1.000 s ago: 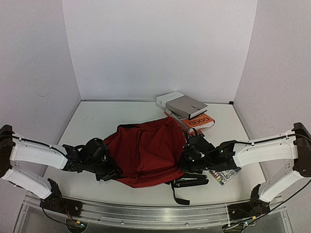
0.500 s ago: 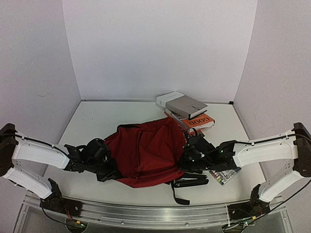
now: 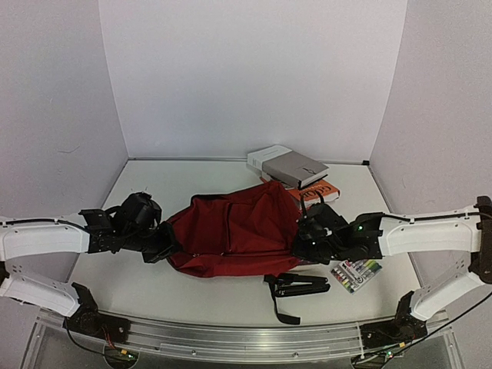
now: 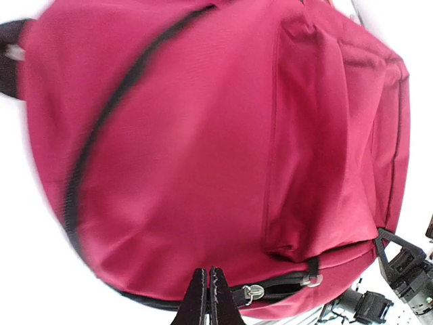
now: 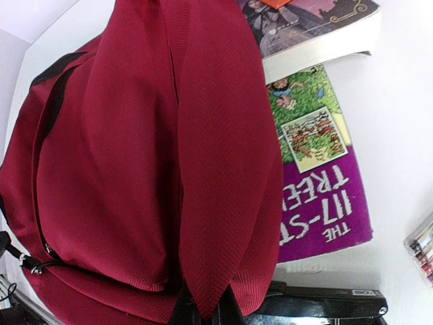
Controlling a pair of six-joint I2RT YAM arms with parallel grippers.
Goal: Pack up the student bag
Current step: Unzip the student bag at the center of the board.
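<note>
student bag [image 3: 231, 234]; dark red woven fabric, rumpled; curved black zipper [image 4: 108, 108]

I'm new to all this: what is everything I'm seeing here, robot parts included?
dark red fabric backpack: one, dark red, table centre between the grippers
thick grey book: one, grey, far side, atop the stack
orange book: one, orange, under the grey one
purple paperback: one, purple and green, partly under the backpack
black stapler: one, black, near the backpack's front edge
pack of coloured markers: one, mixed colours, right of the stapler
left gripper: one, black, shut at the backpack's zipper edge
right gripper: one, black, shut on a backpack fold
</note>
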